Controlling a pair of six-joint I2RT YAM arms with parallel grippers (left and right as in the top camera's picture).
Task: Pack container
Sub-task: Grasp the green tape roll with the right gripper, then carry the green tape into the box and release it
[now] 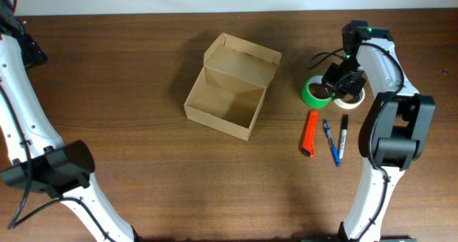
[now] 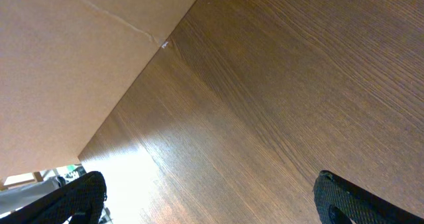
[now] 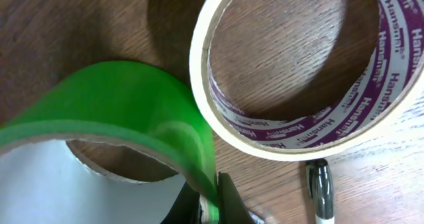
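The container (image 1: 230,86) is an open brown cardboard box at the table's middle, its flap lid standing up at the back. Nothing shows inside it. My right gripper (image 1: 335,86) is to its right and is shut on the wall of the green tape roll (image 1: 313,93). In the right wrist view the two fingers (image 3: 213,201) pinch the green tape roll's (image 3: 126,98) rim. A cream tape roll (image 3: 298,71) with purple print lies just beside it. My left gripper (image 2: 212,197) is open, showing only bare wood between its fingertips; it is out of the overhead view.
An orange box cutter (image 1: 310,133), a blue pen (image 1: 330,142) and a black marker (image 1: 343,133) lie side by side right of the box, below the tape rolls. The black marker's cap (image 3: 320,187) shows in the right wrist view. The left arm (image 1: 28,120) runs along the left edge.
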